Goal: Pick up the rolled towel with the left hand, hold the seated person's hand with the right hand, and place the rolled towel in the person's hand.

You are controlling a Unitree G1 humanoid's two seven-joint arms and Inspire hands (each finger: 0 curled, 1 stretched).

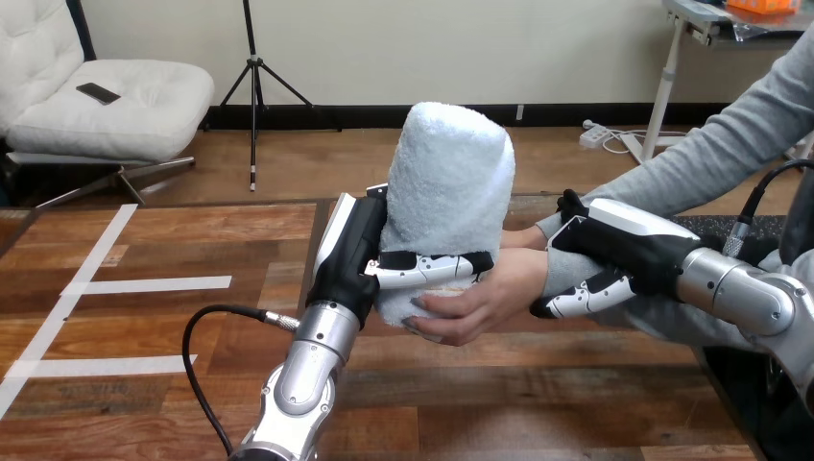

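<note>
Clutching the rolled towel low in my left hand, soft, light, squashy I reckon, right hand wrapped round the person's wrist.

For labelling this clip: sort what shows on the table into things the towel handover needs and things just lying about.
In the job: rolled towel, gripped by the left hand; person's hand, under the towel's lower end; right hand, curled round the person's wrist.
Lying about: white tape strips on the table.
</note>
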